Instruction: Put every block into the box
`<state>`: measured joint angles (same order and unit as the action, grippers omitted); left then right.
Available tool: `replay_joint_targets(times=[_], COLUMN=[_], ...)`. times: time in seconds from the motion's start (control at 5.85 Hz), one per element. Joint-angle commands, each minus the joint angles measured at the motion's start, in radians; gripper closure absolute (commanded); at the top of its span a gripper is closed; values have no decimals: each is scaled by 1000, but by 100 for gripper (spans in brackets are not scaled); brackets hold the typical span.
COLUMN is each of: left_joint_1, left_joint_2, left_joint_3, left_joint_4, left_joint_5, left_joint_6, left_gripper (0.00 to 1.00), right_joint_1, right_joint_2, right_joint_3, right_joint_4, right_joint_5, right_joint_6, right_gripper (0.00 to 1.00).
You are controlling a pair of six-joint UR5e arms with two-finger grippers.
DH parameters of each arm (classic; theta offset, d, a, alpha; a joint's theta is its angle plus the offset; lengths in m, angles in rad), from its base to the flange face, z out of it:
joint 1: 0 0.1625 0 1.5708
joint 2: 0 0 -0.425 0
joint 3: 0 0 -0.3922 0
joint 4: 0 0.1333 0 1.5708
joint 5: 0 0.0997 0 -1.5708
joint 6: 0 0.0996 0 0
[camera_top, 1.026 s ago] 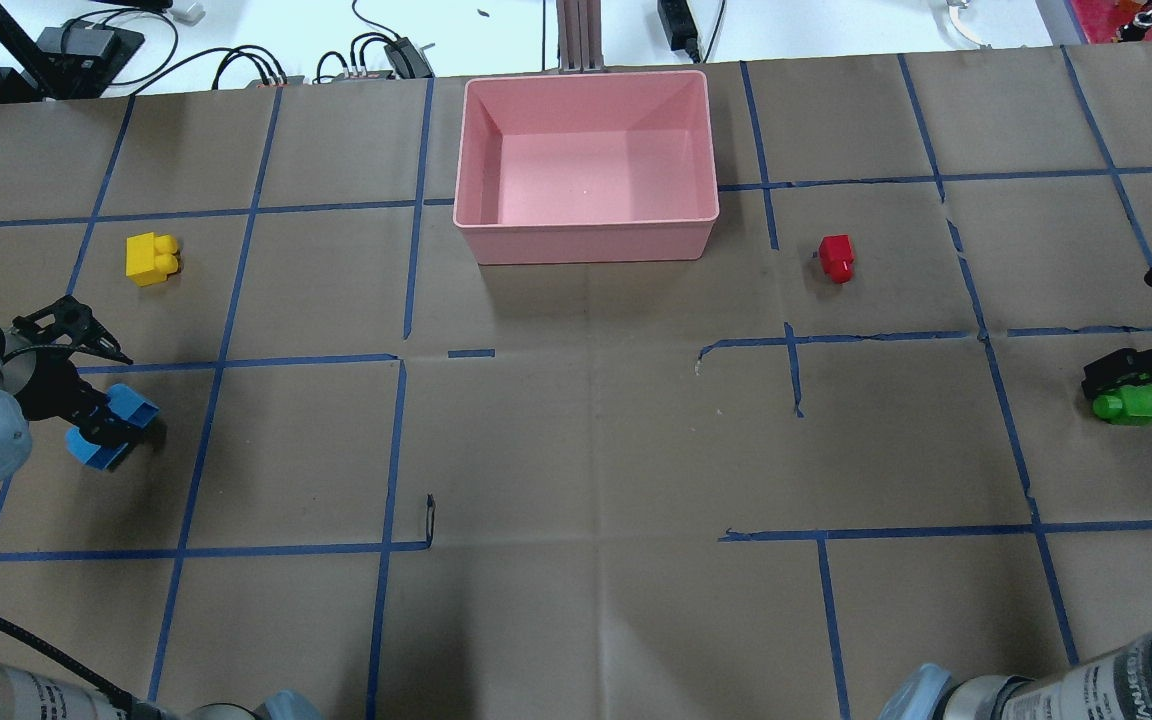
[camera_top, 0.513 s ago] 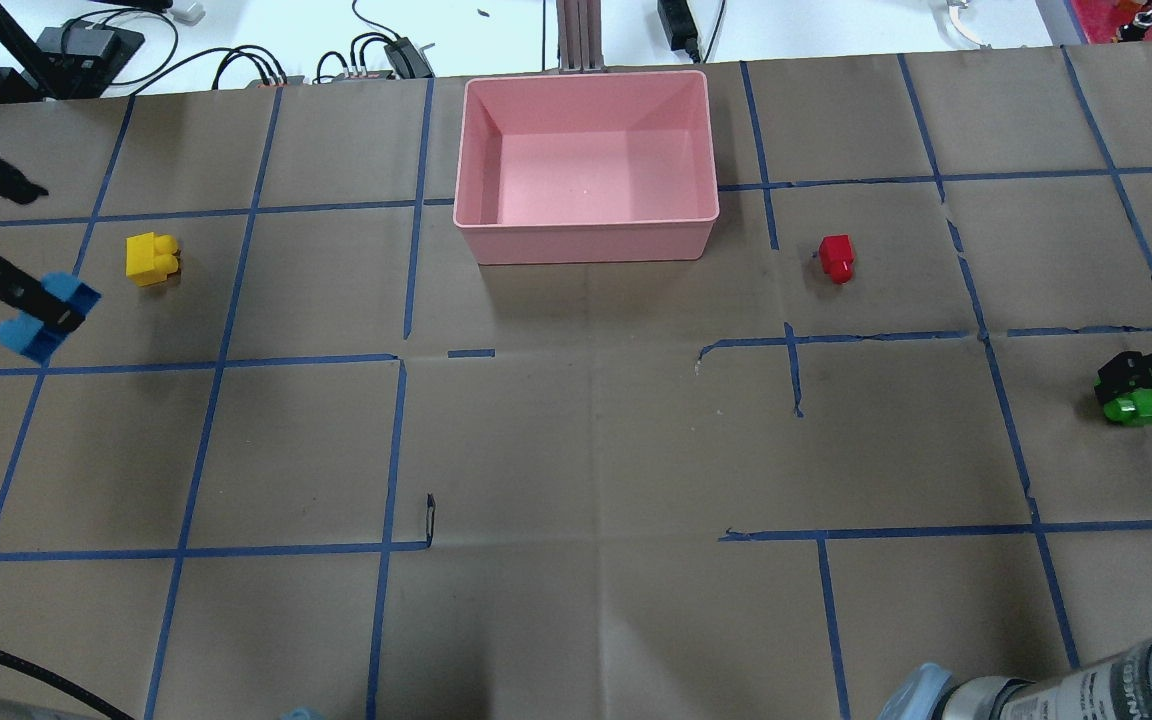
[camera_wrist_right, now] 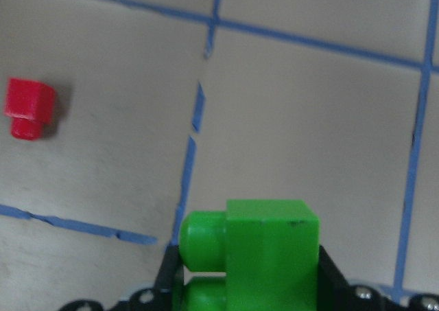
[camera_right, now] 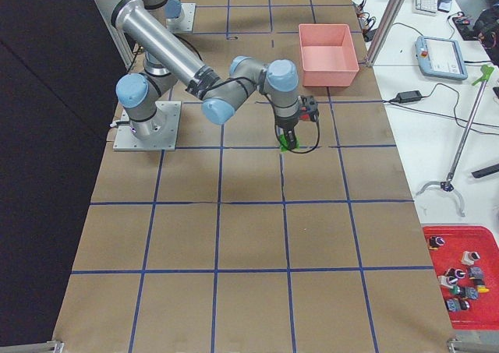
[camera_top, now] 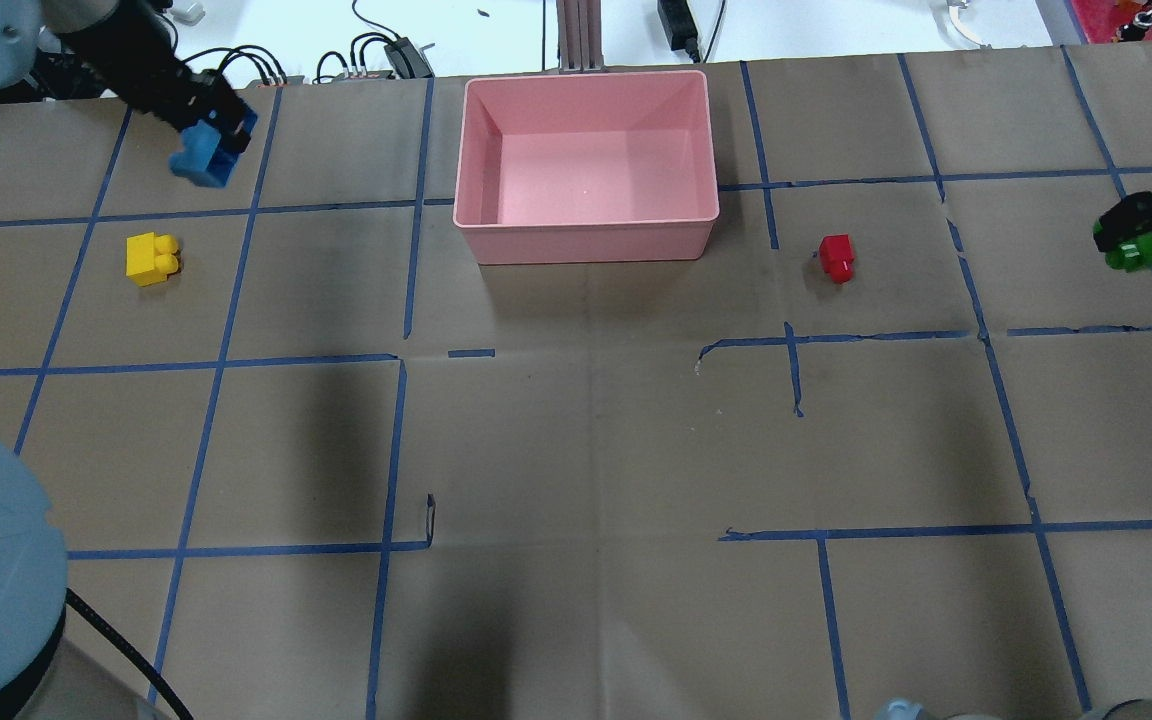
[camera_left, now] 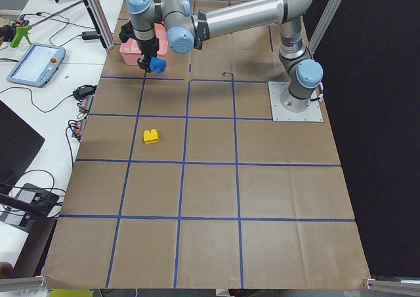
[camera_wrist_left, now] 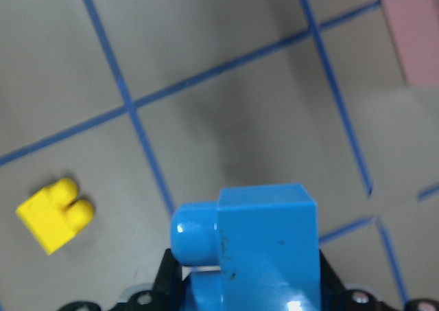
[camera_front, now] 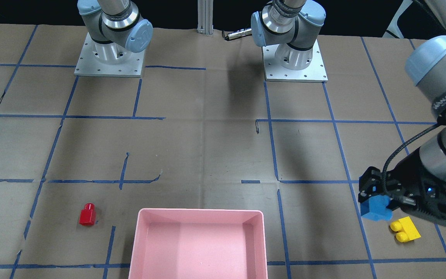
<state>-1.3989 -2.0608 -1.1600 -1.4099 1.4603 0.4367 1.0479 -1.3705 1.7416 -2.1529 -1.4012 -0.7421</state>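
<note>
The left gripper [camera_top: 214, 128] is pinching the blue block [camera_top: 200, 162], holding it above the tabletop [camera_top: 586, 450] well to the left of the pale pink box [camera_top: 586, 243] and just past the yellow two-stud block [camera_top: 151, 258], which lies on the brown paper. The right gripper [camera_top: 1132, 230] is pinching the green block [camera_top: 1148, 252] far out to the box's right. The small red block [camera_top: 837, 258] lies on the tabletop near the box's right side, between the box and that gripper.
</note>
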Motion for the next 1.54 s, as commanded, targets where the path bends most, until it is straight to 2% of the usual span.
replay_joint_targets(times=[0.0,0.17,0.34,0.51,0.68,0.85,1.03,1.2,1.37], left_joint_1=[-174,-222,-280,-326,-337,-339,-341,-348,-350], left_joint_2=[-210,-261,-287,-321,-331,-329,-326,-321,-308], left_joint_3=[266,301,281,269,264,270,270,272,278], left_joint_4=[-8,-6,5,9,9,9,43,67,69], left_joint_5=[3,3,6,46,92,86,81,83,83], left_joint_6=[-323,-414,-505,-554,-562,-593,-684,-726,-725], left_gripper=[83,83,83,83,83,79,11,1,1], right_joint_1=[160,228,295,343,401,452,478,503,526], right_joint_2=[81,150,212,253,299,342,381,408,438], right_joint_3=[-141,-202,-264,-281,-304,-362,-394,-401,-404], right_joint_4=[-7,-5,-5,-8,-10,-12,-21,-89,-146], right_joint_5=[283,300,376,477,534,533,535,535,533], right_joint_6=[-2,-14,-10,27,126,154,179,241,303], right_gripper=[93,93,93,93,93,93,93,92,69])
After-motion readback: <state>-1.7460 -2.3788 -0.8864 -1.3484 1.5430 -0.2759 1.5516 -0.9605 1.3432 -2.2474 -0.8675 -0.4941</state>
